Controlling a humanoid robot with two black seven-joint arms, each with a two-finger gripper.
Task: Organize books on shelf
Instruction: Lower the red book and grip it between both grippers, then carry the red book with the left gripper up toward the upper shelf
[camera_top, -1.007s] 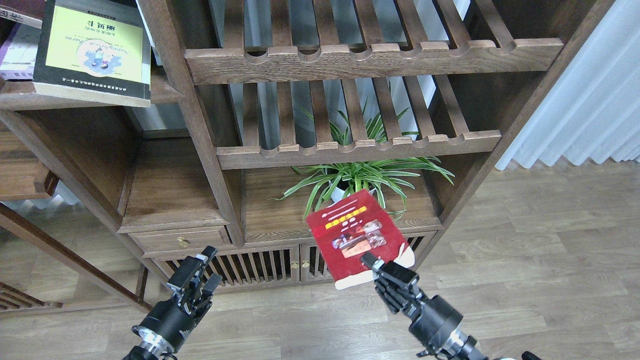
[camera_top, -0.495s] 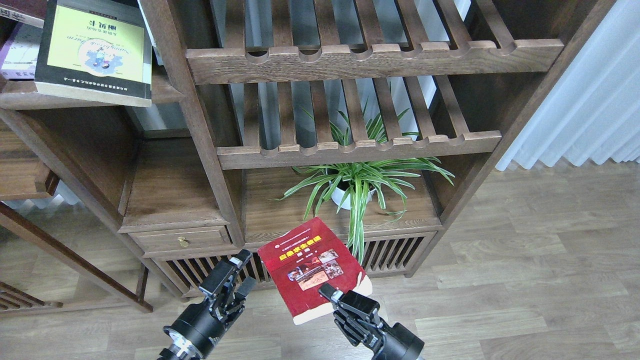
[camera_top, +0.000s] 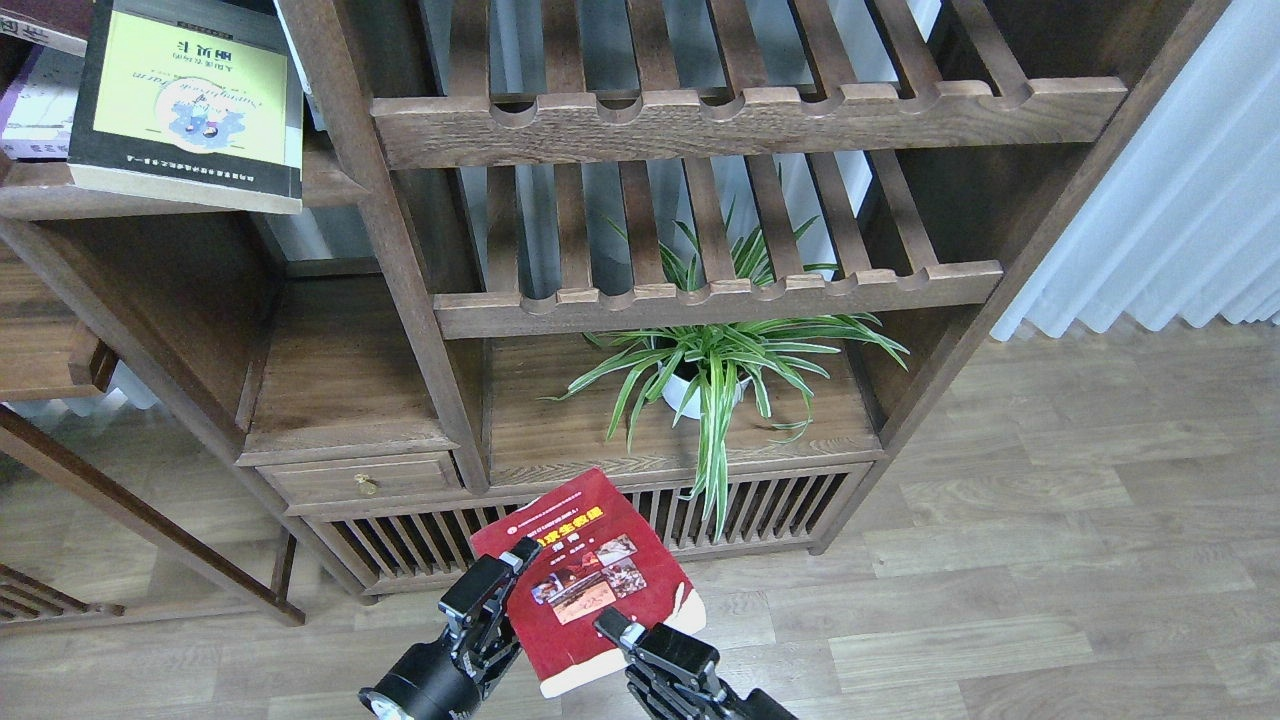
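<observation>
The red book (camera_top: 585, 575), with a yellow title and photos, is held flat and low in front of the bookcase. My right gripper (camera_top: 612, 632) is shut on its near edge. My left gripper (camera_top: 505, 575) is at the book's left edge. One finger (camera_top: 510, 565) lies over the cover and the other is hidden, so its grip is unclear. The solid dark-brown shelf (camera_top: 330, 188) at upper left carries a yellow-green book (camera_top: 190, 95) and a pale lilac-white book (camera_top: 35, 100). A dark maroon book (camera_top: 40, 22) shows only as a sliver above them.
Two slatted racks with scalloped rails (camera_top: 720, 290) fill the bookcase's middle. A potted spider plant (camera_top: 715, 370) stands on the board below them. A small drawer (camera_top: 360, 478) and slatted cabinet doors (camera_top: 770, 505) are at the bottom. A white curtain (camera_top: 1180, 220) hangs at right. Wood floor lies all around.
My right gripper has carried the red book down and to the left, away from the plant. My left gripper has moved right and now meets the book's left edge.
</observation>
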